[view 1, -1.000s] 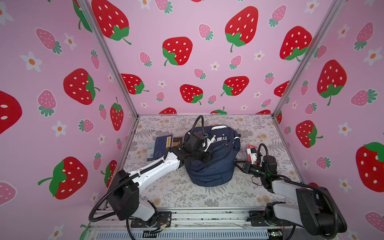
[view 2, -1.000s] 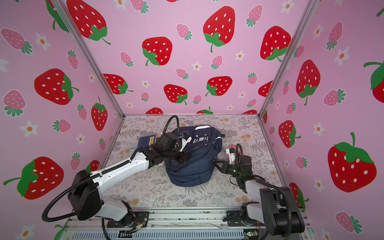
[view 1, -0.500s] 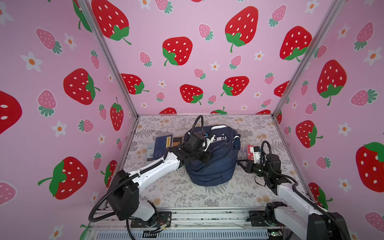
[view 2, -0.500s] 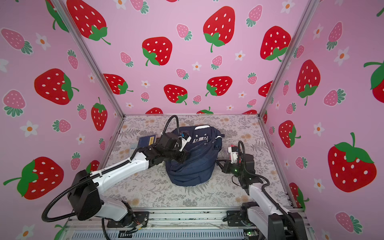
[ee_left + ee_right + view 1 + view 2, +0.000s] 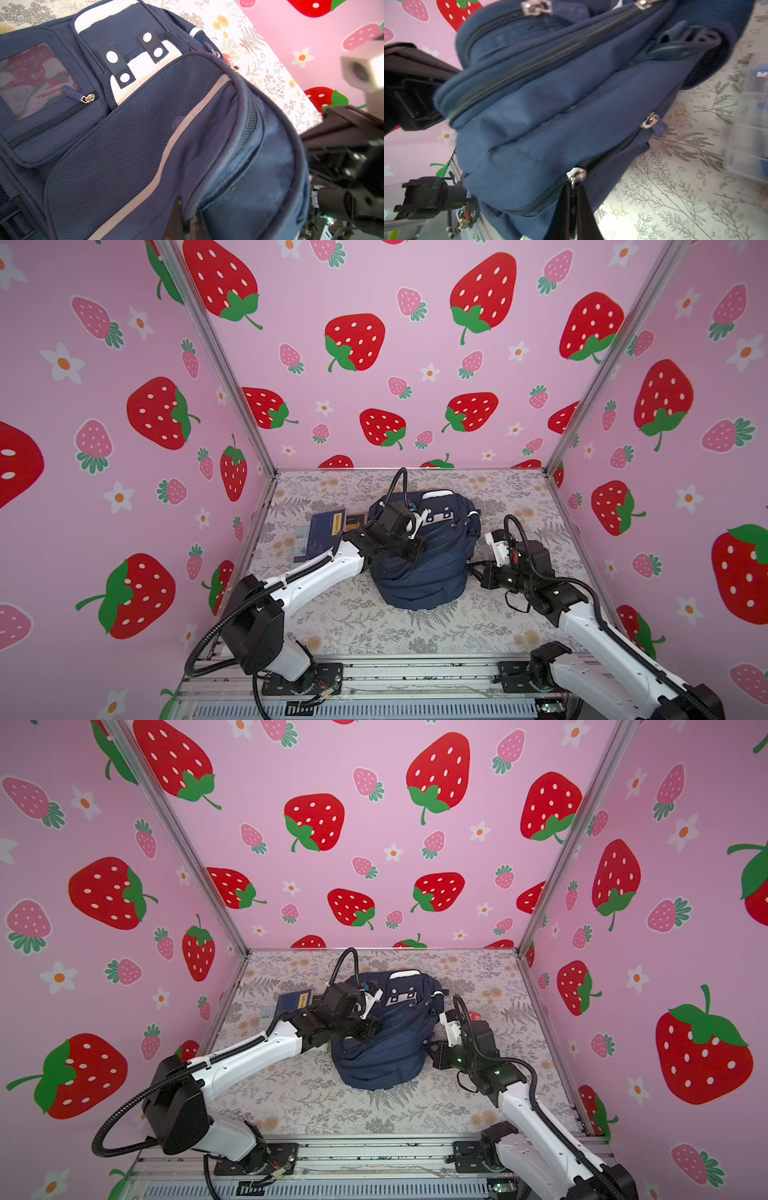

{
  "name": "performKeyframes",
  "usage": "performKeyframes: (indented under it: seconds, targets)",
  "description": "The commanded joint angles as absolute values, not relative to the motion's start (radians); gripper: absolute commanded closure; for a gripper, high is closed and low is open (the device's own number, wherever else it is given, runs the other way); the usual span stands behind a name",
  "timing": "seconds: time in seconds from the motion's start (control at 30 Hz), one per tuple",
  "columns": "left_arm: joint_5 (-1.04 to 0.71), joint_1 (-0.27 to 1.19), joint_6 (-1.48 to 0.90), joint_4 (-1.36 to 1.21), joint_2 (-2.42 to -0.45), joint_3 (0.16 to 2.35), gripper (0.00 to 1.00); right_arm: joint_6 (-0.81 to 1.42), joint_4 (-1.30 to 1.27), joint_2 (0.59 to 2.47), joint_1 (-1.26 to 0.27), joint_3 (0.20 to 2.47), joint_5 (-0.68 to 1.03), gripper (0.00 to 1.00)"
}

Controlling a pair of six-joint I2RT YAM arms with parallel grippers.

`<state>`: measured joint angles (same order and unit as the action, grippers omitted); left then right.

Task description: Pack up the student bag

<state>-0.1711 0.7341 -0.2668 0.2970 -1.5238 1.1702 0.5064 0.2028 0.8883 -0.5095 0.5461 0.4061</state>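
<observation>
Four fingers [image 5: 560, 216] — all on student bag [image 5: 430, 578]

The left arm [image 5: 316, 580] stretches out low and nearly straight behind its hand, the white forearm running into a black wrist [image 5: 365, 539] that bends downward. The left hand [image 5: 187, 204] has its fingers [image 5: 176, 218] pressed together, with a fold of the student bag [image 5: 124, 145] pinched between them (only the dark tips show in the wrist view). The right arm [image 5: 582, 622] angles in from behind its own hand, its black wrist links roughly level. The right hand [image 5: 573, 188] is closed too, tips together on a zipper pull [image 5: 576, 174].
</observation>
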Motion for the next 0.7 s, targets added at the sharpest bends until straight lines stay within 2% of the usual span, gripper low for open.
performKeyframes:
  seconds: [0.0, 0.3, 0.5, 0.53, 0.6, 0.67]
  targets:
    - [-0.095, 0.74, -0.319, 0.247, -1.545, 1.254, 1.0, 0.48, 0.322, 0.905, -0.61, 0.637, 0.285, 1.0]
    - [-0.106, 0.785, -0.315, 0.25, -1.626, 1.335, 1.0, 0.587, 0.39, 1.03, -0.885, 0.758, 0.092, 1.0]
    - [-0.073, 0.788, -0.251, 0.364, -1.658, 1.399, 1.0, 0.646, 0.518, 1.009, -0.935, 0.781, -0.06, 1.0]
    - [-0.061, 0.787, -0.235, 0.394, -1.66, 1.404, 0.93, 0.649, 0.531, 0.988, -0.934, 0.782, -0.076, 1.0]
    - [-0.036, 0.788, -0.201, 0.483, -1.672, 1.415, 0.67, 0.649, 0.557, 0.953, -0.93, 0.787, -0.089, 1.0]
    - [-0.008, 0.789, -0.192, 0.573, -1.678, 1.415, 0.54, 0.645, 0.573, 0.942, -0.925, 0.784, -0.089, 1.0]
